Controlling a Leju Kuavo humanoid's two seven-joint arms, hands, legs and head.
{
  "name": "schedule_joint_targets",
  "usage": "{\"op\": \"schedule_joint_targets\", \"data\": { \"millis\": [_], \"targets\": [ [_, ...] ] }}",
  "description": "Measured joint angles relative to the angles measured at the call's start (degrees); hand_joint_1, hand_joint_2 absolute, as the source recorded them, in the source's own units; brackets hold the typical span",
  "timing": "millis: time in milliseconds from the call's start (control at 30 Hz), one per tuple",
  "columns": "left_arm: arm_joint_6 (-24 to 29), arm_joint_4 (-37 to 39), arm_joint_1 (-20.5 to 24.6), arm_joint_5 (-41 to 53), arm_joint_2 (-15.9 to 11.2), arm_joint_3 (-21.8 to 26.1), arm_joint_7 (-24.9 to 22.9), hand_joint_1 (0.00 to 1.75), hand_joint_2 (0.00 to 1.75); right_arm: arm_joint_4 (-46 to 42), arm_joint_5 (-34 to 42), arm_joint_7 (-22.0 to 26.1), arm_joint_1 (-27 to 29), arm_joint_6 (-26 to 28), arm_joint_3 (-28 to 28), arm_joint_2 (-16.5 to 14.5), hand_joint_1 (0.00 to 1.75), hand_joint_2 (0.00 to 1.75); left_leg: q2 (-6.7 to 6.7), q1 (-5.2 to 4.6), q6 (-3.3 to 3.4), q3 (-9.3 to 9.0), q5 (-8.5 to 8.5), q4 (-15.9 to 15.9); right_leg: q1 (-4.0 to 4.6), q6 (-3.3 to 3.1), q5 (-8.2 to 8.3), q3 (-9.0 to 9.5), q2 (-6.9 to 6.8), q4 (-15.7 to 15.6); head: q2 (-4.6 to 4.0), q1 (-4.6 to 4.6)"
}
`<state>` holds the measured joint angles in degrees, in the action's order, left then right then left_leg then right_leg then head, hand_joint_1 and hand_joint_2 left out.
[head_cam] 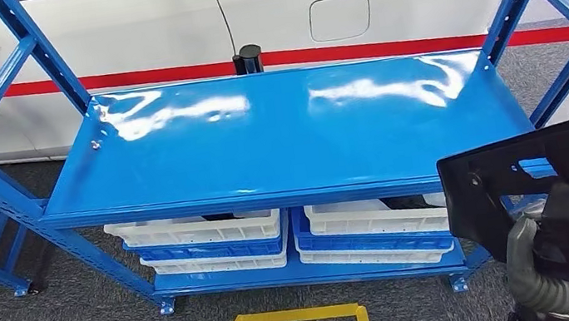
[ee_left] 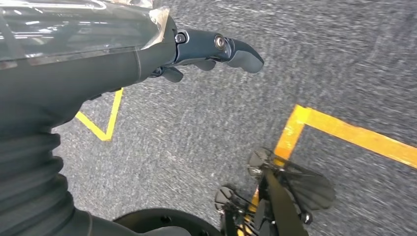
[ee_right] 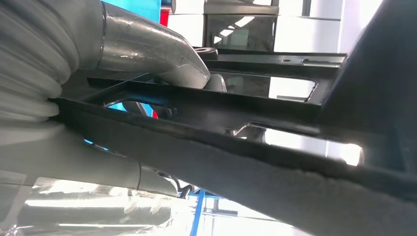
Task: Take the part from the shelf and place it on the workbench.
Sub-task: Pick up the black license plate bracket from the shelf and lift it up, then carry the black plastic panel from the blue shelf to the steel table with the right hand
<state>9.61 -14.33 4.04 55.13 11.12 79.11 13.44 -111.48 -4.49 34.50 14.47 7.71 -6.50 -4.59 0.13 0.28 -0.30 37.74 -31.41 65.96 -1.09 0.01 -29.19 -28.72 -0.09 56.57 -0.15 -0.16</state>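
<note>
Gripping a flat black part (head_cam: 557, 181), the right robot hand (ee_right: 162, 64) sits low at the robot's right, its grey thumb pressed on the part's slotted frame. The part is off the shelf, held in the air just beside the near right corner of the glossy blue surface (head_cam: 277, 128). White and blue bins (head_cam: 208, 238) are stacked beneath that surface. The left robot hand (ee_left: 206, 49) hangs over grey carpet with yellow tape lines (ee_left: 344, 130), fingers stretched out and holding nothing.
</note>
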Motion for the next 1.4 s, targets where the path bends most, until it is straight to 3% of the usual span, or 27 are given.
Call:
{"op": "schedule_joint_targets", "data": {
  "millis": [33,67,100,133,200,267,333,400,467,533,567,600,633,667,733,800,833,900,933,1000,1067,1100,1133,1167,1233,1300,1400],
  "targets": [
    [0.1,0.1,0.0,-0.2,-0.1,0.0,-0.1,0.0,1.75,-0.1,-0.4,-0.1,0.0,-0.4,0.2,-0.3,1.75,1.75,-0.04,0.07,-0.23,0.93,-2.35,3.7,0.09,-0.22,0.5,-0.58,-0.03,0.0,0.0,-0.02],
    [0.2,0.3,0.0,-0.5,-0.2,0.0,-0.3,0.0,1.75,-0.1,-0.8,-0.3,-0.1,-0.6,0.5,-0.5,1.75,1.75,-0.04,0.14,-0.38,1.43,-3.53,6.6,0.21,-0.26,1.01,-1.12,-0.05,0.1,0.0,-0.03],
    [0.3,0.4,0.0,-0.8,-0.3,0.0,-0.4,0.0,1.75,0.0,-1.2,-0.5,-0.3,-0.7,0.9,-0.7,1.75,1.75,-0.04,0.21,-0.43,1.2,-3.44,8.0,0.3,-0.22,1.53,-1.66,-0.04,0.1,0.0,-0.03],
    [0.4,0.5,0.1,-1.0,-0.4,0.0,-0.5,0.0,1.75,0.0,-1.7,-0.7,-0.5,-0.8,1.4,-0.8,1.75,1.75,-0.05,0.26,-0.35,-0.12,-2.26,7.2,0.36,-0.11,2.05,-2.17,0.0,0.2,0.0,-0.03],
    [0.4,0.5,0.2,-1.3,-0.6,0.0,-0.6,0.0,1.75,0.0,-2.2,-0.9,-0.9,-0.8,2.3,-1.1,1.75,1.75,-0.12,0.29,0.12,-5.5,0.6,0.2,0.42,0.29,2.94,-3.01,0.05,0.2,0.0,-0.05],
    [0.7,0.6,0.5,-1.6,-0.8,0.1,-0.9,0.0,1.75,0.1,-2.4,-1.0,-1.4,-0.7,3.0,-1.2,1.75,1.75,-0.26,0.07,0.67,-10.47,1.33,-7.5,0.63,0.94,3.65,-3.52,-0.07,0.3,0.0,0.02],
    [1.6,0.7,0.6,-2.0,-1.0,0.2,-1.6,0.0,1.75,0.6,-2.3,-1.1,-2.5,-0.6,4.0,-1.2,1.75,1.75,-0.29,-0.37,1.17,-11.55,1.17,-10.1,0.7,1.78,4.44,-3.96,-0.23,0.3,0.0,0.05],
    [3.0,0.9,0.8,-2.5,-1.0,0.6,-2.2,0.0,1.75,1.7,-1.7,-1.2,-4.1,-0.1,5.3,-1.0,1.75,1.75,-0.04,-0.47,2.15,-10.6,2.09,-10.6,0.57,2.4,4.64,-4.67,-0.25,0.6,0.0,-0.02],
    [4.2,1.1,1.0,-2.8,-1.0,0.8,-2.6,0.0,1.75,3.4,-0.7,-1.1,-5.8,0.9,6.6,-0.7,1.75,1.75,0.31,-0.35,3.17,-9.24,3.44,-10.9,0.53,2.13,1.78,-6.34,-0.2,3.7,0.0,0.12],
    [5.0,1.2,1.1,-2.8,-1.0,0.9,-2.8,0.0,1.75,5.2,0.1,-1.0,-7.3,1.8,7.7,-0.3,1.75,1.75,0.47,-0.4,3.57,-7.7,4.65,-10.9,0.47,1.52,-3.06,-8.51,-0.18,10.5,0.0,0.28],
    [5.2,1.3,1.1,-2.7,-1.0,1.0,-3.0,0.0,1.75,6.0,0.4,-1.0,-7.8,2.1,8.1,-0.2,1.75,1.75,0.51,-0.43,3.59,-6.87,5.28,-10.9,0.43,1.56,-4.6,-9.15,-0.17,14.0,0.0,0.29],
    [5.4,1.4,1.1,-2.7,-1.0,1.0,-3.0,0.0,1.75,6.6,0.6,-1.0,-8.1,2.4,8.4,0.0,1.75,1.75,0.54,-0.43,3.54,-6.09,5.92,-10.8,0.38,1.94,-4.96,-9.13,-0.17,16.2,0.0,0.31],
    [5.4,1.5,1.1,-2.6,-1.1,1.0,-3.1,0.0,1.75,7.1,0.8,-1.0,-8.5,2.7,8.7,0.1,1.75,1.75,0.56,-0.41,3.43,-5.27,6.56,-10.7,0.31,2.58,-4.26,-8.21,-0.18,16.5,0.0,0.35],
    [5.4,1.5,1.1,-2.5,-1.1,1.0,-3.1,0.0,1.75,7.5,1.1,-1.0,-8.9,3.0,9.0,0.2,1.75,1.75,0.57,-0.37,3.25,-4.47,7.14,-10.5,0.22,3.29,-2.94,-6.31,-0.18,14.7,0.0,0.36],
    [5.4,1.7,1.1,-2.5,-1.3,1.0,-3.1,0.0,1.75,8.1,1.4,-1.0,-9.7,3.4,9.3,0.4,1.75,1.75,0.56,-0.42,2.73,-2.99,7.97,-9.8,0.13,4.05,-1.16,-0.51,-0.18,6.8,0.0,0.42],
    [5.4,1.7,1.2,-2.5,-1.5,1.0,-3.1,0.0,1.75,8.6,1.7,-0.9,-10.3,3.7,9.7,0.4,1.75,1.75,0.56,-0.63,2.09,-1.91,8.67,-9.0,0.28,3.54,-1.89,3.38,-0.03,0.4,0.0,0.39],
    [5.4,1.8,1.2,-2.5,-1.6,1.0,-3.1,0.0,1.75,8.8,1.9,-0.8,-10.4,3.8,9.8,0.4,1.75,1.75,0.57,-0.72,1.79,-1.56,9.09,-8.8,0.43,3.17,-2.44,3.85,0.08,-0.8,0.0,0.33],
    [5.5,1.8,1.1,-2.5,-1.8,1.0,-3.1,0.0,1.75,9.3,2.3,-0.6,-10.4,3.9,10.1,0.5,1.75,1.75,0.46,-0.55,1.23,-1.05,9.36,-8.5,0.16,2.31,-2.31,3.07,0.17,-0.9,0.0,0.26],
    [5.7,1.8,1.1,-2.5,-1.9,1.0,-3.1,0.0,1.75,9.6,2.6,-0.6,-10.4,3.9,10.3,0.5,1.75,1.75,0.36,-0.41,0.92,-0.66,8.28,-7.7,0.0,1.69,-1.91,2.69,0.13,-0.9,0.0,0.22],
    [5.9,1.9,1.1,-2.4,-2.0,1.2,-3.2,0.0,1.75,9.9,3.0,-0.5,-10.4,3.9,10.7,0.4,1.75,1.75,0.08,-0.11,0.28,0.91,3.33,-2.8,-0.12,0.48,-0.92,1.74,-0.06,-0.9,0.0,0.13],
    [5.9,1.9,1.1,-2.3,-2.1,1.3,-3.5,0.0,1.75,10.2,2.9,-0.4,-10.4,3.8,11.2,0.3,1.75,1.75,-0.03,0.03,-0.18,2.68,-1.34,4.5,0.13,-0.02,0.09,0.64,-0.19,-0.8,0.0,0.08],
    [5.8,1.9,1.1,-2.3,-2.2,1.3,-3.6,0.0,1.75,10.3,2.8,-0.4,-10.3,3.8,11.5,0.3,1.75,1.75,-0.04,0.11,-0.27,2.9,-1.93,6.9,0.25,-0.02,0.61,0.05,-0.21,-0.6,0.0,0.1],
    [5.8,1.9,1.1,-2.3,-2.2,1.4,-3.6,0.0,1.75,10.4,2.7,-0.3,-10.3,3.8,11.8,0.2,1.75,1.75,-0.04,0.19,-0.25,2.18,-1.3,7.4,0.33,0.07,1.06,-0.55,-0.2,-0.5,0.0,0.08],
    [5.8,1.9,1.1,-2.3,-2.3,1.4,-3.6,0.0,1.75,10.5,2.6,-0.3,-10.3,3.8,11.9,0.2,1.75,1.75,-0.04,0.25,-0.13,0.38,0.06,5.8,0.38,0.2,1.45,-1.15,-0.17,-0.2,0.0,0.07],
    [5.7,1.9,1.2,-2.2,-2.5,1.5,-3.7,0.0,1.75,10.5,2.5,-0.3,-10.2,3.8,12.1,0.1,1.75,1.75,-0.2,0.24,0.35,-5.29,2.24,-1.7,0.47,0.63,2.0,-2.11,-0.11,0.2,0.0,0.03],
    [5.7,1.9,1.2,-2.3,-2.6,1.5,-3.6,0.0,1.75,10.5,2.5,-0.3,-10.2,3.7,12.2,0.0,1.75,1.75,-0.43,0.0,0.82,-9.07,2.39,-7.6,0.61,1.34,2.52,-2.66,-0.15,0.4,0.0,0.09],
    [6.0,2.0,1.5,-3.5,-2.1,1.8,-2.8,0.0,1.75,11.0,3.1,-0.5,-10.4,2.0,12.7,0.1,1.75,1.75,-0.25,-0.38,1.92,-8.78,2.86,-9.3,0.63,2.54,3.4,-3.47,-0.26,0.6,0.0,0.02]
  ]
}}
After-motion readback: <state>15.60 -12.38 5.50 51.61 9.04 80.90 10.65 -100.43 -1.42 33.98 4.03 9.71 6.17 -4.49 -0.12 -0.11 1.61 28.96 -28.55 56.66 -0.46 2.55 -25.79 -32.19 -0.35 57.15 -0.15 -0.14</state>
